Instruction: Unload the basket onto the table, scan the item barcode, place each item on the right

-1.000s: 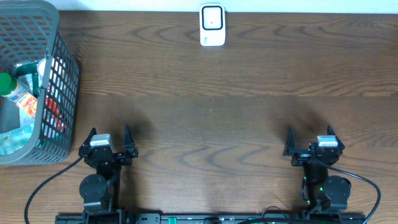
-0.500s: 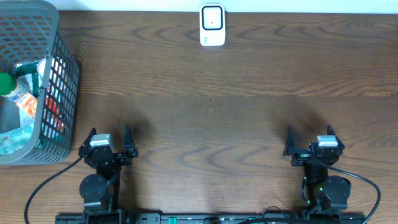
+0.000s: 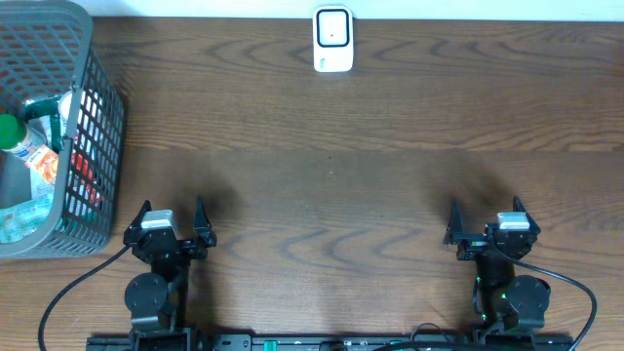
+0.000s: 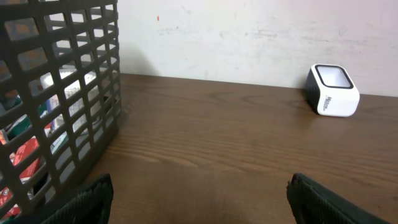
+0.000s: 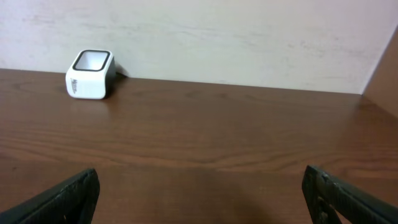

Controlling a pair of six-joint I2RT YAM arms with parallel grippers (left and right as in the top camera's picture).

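Left gripper (image 3: 173, 209) is held up above the table at the near edge, jaws spread wide with nothing between them. In its wrist view the two dark fingertips (image 4: 84, 202) frame bare wood. Over on the right, the right gripper (image 3: 486, 207) mirrors it: parked at the near edge, jaws fully apart and empty, pointing toward the far side.

Straight out from both, at the far edge in the middle, stands the white barcode scanner (image 3: 332, 39), upright with its window facing up and forward and the pale wall (image 5: 249, 37) just behind it. It is well apart from either arm.

Far left now: the dark mesh basket (image 3: 97, 127) fills the corner, and that's where the goods are. A green-capped bottle (image 3: 12, 129) lies inside among red-and-white packets (image 3: 44, 161), all of it within the basket walls. The left wrist camera catches those packets through the grid. The basket stands nearer the left arm, clear of its fingers.
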